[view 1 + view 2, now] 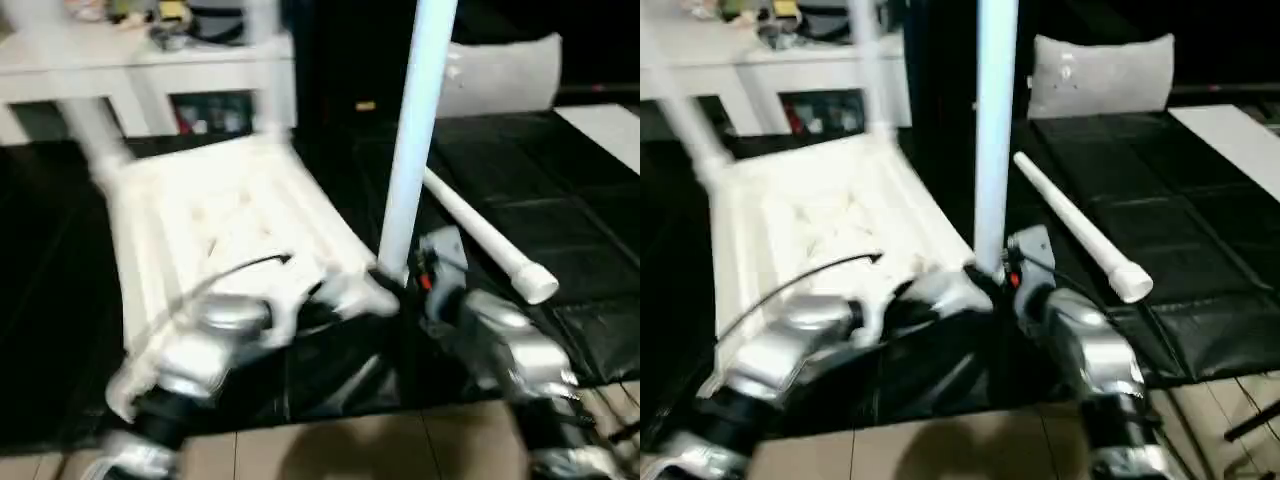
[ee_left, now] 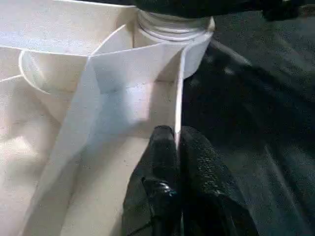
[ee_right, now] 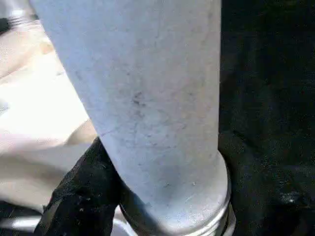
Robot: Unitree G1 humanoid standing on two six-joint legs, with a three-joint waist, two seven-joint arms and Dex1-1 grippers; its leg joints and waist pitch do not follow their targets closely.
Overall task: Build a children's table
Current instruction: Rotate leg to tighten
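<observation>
Now: one tabletop (image 1: 215, 215), three legs upright (image 1: 415, 130), one loose leg (image 1: 490, 240).

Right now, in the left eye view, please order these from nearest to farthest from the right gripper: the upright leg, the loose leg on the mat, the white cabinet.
1. Upright leg: held in the right gripper.
2. Loose leg: lying on the black mat, to the right.
3. White cabinet: far back left.

A black padded floor mat (image 1: 560, 230) covers the middle of the frame. On it, centre-left, lies the white ribbed plastic tabletop (image 1: 220, 230), underside up. A loose white tapered tubular leg (image 1: 485, 235) lies right of centre.
</observation>
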